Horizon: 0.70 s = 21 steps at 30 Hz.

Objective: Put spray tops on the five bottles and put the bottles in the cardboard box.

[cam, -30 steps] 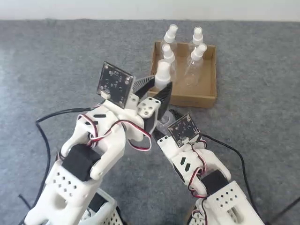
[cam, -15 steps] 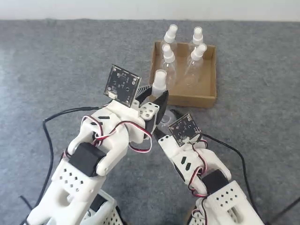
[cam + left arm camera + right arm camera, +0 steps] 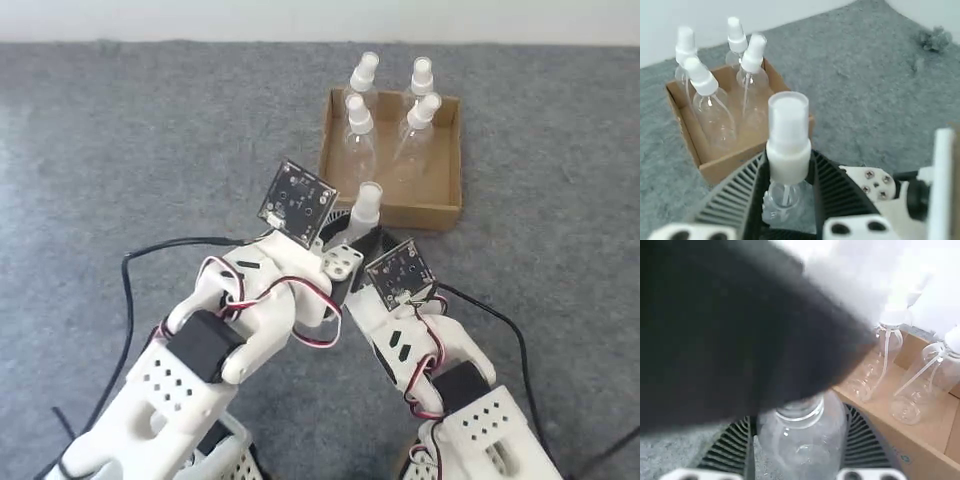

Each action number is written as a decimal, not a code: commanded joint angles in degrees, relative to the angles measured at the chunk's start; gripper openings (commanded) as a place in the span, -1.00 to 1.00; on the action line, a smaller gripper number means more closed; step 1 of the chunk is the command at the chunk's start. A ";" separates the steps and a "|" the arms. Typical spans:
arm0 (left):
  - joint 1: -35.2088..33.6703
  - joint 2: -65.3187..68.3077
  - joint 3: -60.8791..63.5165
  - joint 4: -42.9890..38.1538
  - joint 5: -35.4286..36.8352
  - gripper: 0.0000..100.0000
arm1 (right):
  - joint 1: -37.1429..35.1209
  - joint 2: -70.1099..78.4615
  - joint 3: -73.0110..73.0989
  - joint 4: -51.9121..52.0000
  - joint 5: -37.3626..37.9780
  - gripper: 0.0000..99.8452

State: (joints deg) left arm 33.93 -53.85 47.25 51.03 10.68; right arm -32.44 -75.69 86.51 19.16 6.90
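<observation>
My left gripper (image 3: pixel 787 162) is shut on a white spray top (image 3: pixel 787 132), held upright just in front of the cardboard box (image 3: pixel 405 213). Directly under the top is the neck of a clear bottle (image 3: pixel 781 200), and the top's tube reaches down into it. My right gripper (image 3: pixel 800 445) is shut on that clear bottle (image 3: pixel 800 437), which stands upright between its ribbed jaws. From above, the spray top (image 3: pixel 368 200) pokes out between both arms, and the bottle is hidden beneath them. Several capped bottles (image 3: pixel 358 140) stand in the box.
The box (image 3: pixel 725 162) sits just beyond the held bottle on grey carpet. A white part of the left arm shows at the near edge. Black cables (image 3: pixel 125 290) trail on both sides of the arms.
My left gripper has carried the spray top to the right and down, from beside the box's left corner to right above the bottle held by the right gripper. The right arm stayed put.
</observation>
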 commanded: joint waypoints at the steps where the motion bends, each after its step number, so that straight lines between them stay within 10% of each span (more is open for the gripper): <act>1: 0.26 -1.32 -0.57 0.09 0.26 -0.97 | 2.33 -1.54 -0.97 -1.63 0.44 -0.86; 21: 0.44 -1.32 5.58 -4.22 3.96 -0.54 | 4.88 -1.54 -1.41 -2.07 0.26 -0.86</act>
State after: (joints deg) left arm 34.11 -53.85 53.85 47.34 12.26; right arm -27.96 -75.69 86.51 18.64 6.81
